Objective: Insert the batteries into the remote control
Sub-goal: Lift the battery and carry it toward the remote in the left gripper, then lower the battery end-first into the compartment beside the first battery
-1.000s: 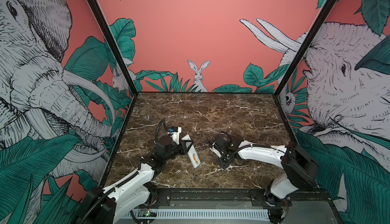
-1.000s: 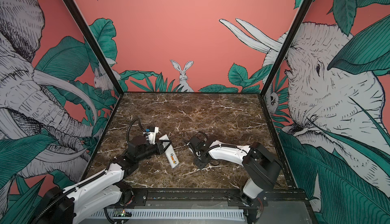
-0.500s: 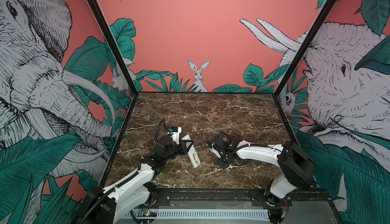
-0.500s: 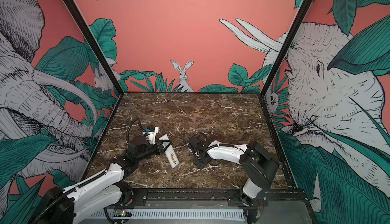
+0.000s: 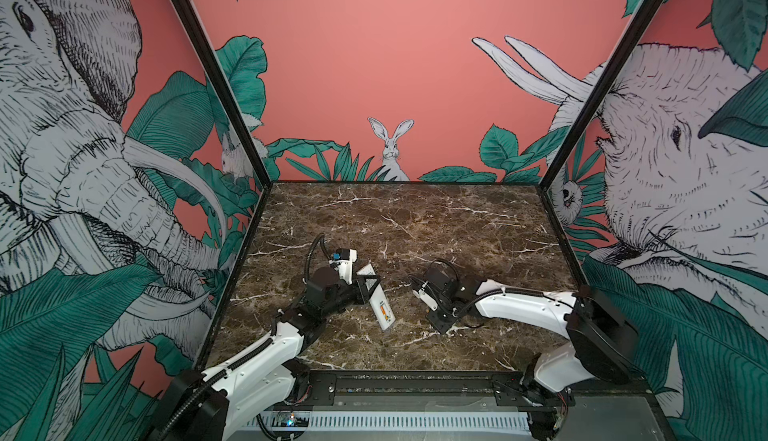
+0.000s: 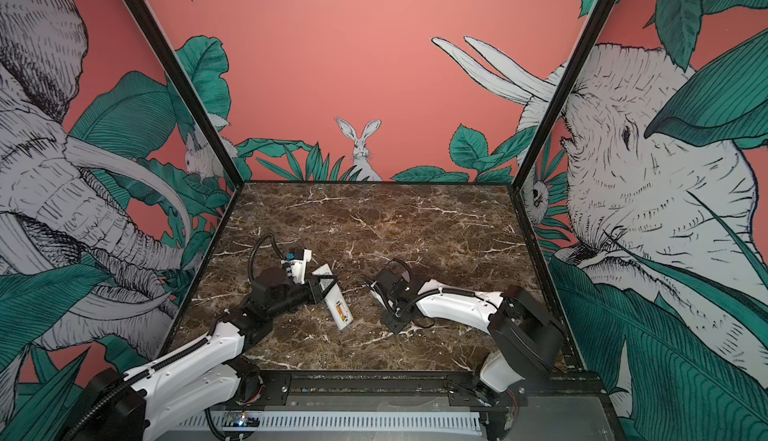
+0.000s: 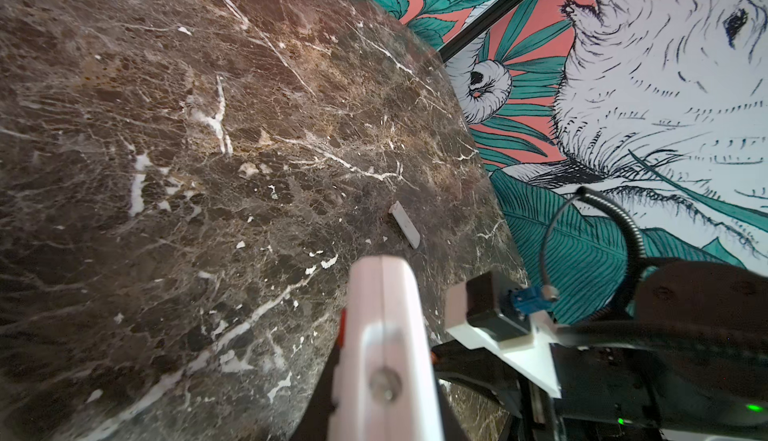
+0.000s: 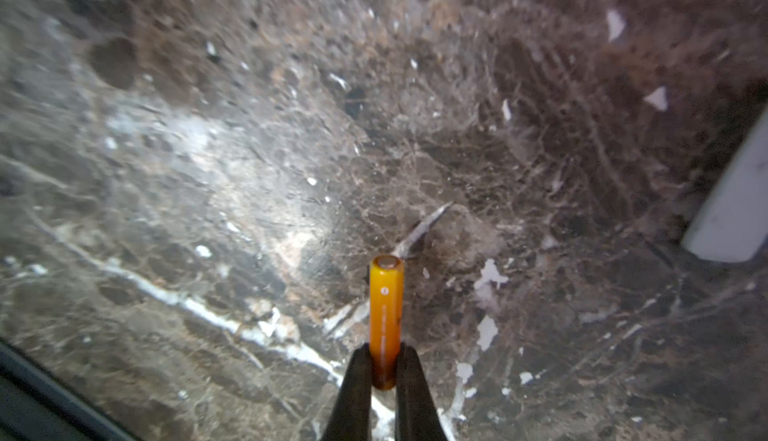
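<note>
My left gripper [image 5: 368, 290] [image 6: 322, 289] [image 7: 382, 380] is shut on the remote control [image 5: 380, 306] [image 6: 338, 308] [image 7: 384, 326], holding it tilted above the table with its back up. In both top views one orange battery [image 5: 385, 309] [image 6: 341, 309] lies in its open compartment. My right gripper [image 8: 384, 360] is shut on the other battery [image 8: 386, 314], which sticks straight out past the fingertips just above the marble. In both top views that gripper [image 5: 441, 323] [image 6: 394, 321] hangs low, to the right of the remote, and its battery is hidden.
A small white flat cover [image 7: 404, 224] lies on the brown marble table [image 5: 415, 218] beyond the remote. A white plastic piece [image 8: 735, 210] shows at the edge of the right wrist view. Patterned walls close the table on three sides; a black rail [image 5: 415, 385] runs along the front.
The right jaws have closed the last bit onto the battery, and the right arm has shifted slightly. The left arm and the remote have not moved.
</note>
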### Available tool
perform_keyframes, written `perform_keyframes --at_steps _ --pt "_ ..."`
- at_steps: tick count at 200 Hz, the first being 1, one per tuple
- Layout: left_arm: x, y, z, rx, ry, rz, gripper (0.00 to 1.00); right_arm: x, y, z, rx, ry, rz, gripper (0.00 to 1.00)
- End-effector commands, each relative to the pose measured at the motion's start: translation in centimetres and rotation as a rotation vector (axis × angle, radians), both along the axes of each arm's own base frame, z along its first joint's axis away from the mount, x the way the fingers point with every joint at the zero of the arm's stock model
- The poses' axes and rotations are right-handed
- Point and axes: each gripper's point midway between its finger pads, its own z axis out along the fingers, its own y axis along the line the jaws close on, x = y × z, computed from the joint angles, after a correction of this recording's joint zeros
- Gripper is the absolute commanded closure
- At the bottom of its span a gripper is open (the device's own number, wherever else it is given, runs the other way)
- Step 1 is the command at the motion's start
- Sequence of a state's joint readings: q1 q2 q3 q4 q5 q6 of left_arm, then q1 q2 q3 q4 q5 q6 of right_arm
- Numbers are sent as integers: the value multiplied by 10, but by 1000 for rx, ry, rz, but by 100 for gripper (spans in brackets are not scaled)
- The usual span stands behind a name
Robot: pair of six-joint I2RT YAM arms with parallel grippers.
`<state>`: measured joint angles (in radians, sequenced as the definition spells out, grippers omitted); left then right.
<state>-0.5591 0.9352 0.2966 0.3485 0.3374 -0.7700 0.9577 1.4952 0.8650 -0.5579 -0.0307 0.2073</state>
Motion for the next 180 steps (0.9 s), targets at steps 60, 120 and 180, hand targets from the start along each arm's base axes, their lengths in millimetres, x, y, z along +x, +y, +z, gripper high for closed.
perform_keyframes --at_steps 60,120,180 --pt "7 -3 20 -116 -102 12 100 -7 48 71 223 -48 36 100" --pt "8 -2 18 -144 -82 33 100 -13 80 83 282 -25 96 100" --pt "10 -5 20 -192 -69 30 100 -14 99 85 289 1 154 100"
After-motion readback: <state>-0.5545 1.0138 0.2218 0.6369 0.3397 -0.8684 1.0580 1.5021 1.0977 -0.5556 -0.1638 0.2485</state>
